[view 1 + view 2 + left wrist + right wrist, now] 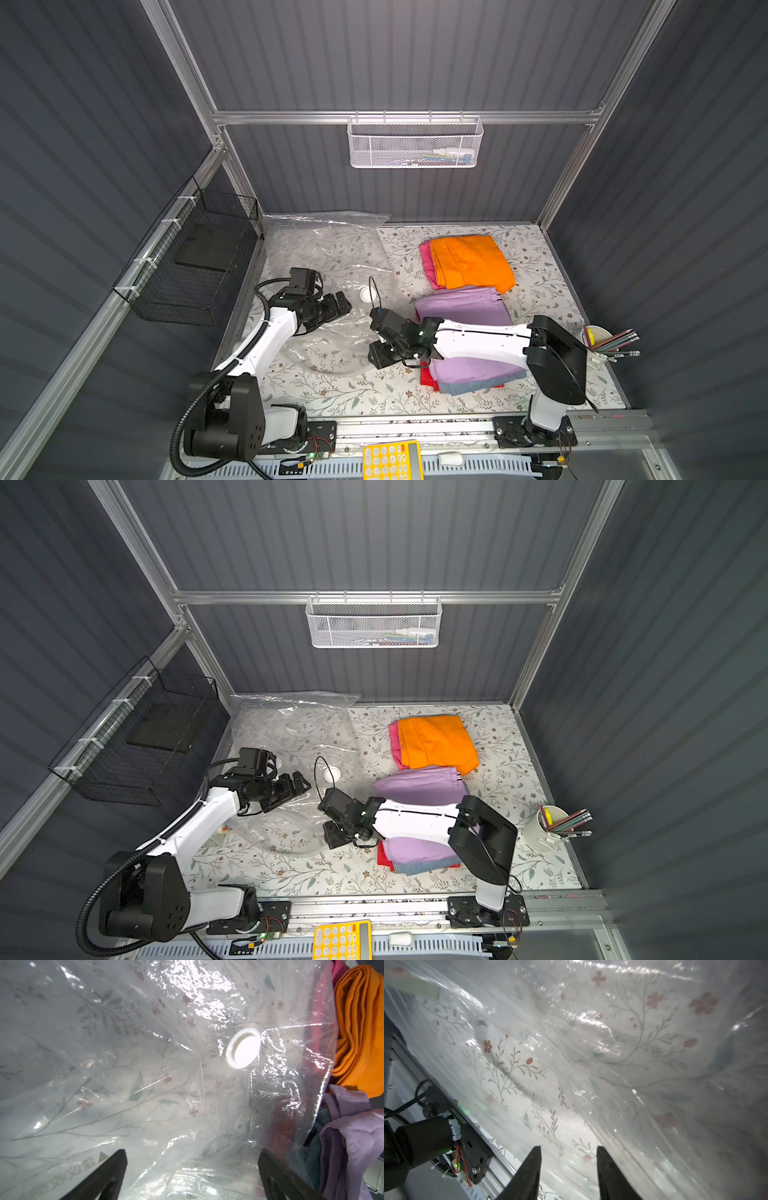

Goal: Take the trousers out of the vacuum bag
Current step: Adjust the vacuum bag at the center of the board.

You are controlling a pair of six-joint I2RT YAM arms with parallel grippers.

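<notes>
From my station the job looks all but finished. The large clear crinkly plastic vacuum bag (328,257) lies slack from the back left corner of the floral-print table (374,395) toward its middle, round white valve cap (368,295) facing up. Through the film I see only the table's print, so I judge it empty.

All five trousers sit outside it on the right half of the table. The folded orange pair (471,262) lies on the hot pink pair (428,262) near the back edge. Nearer the front edge, the lilac pair (461,305) tops the red pair (428,378) and the light blue denim pair (469,386), partly under my right arm.

My left hand (192,1151) hovers above the bag near the valve, spread wide and empty. My right hand (569,1147) is at the bag's front edge, fingers partway apart, plastic ahead of them; I see nothing pinched.

What remains, I think, is only confirming that nothing hides in the bag's folds.
</notes>
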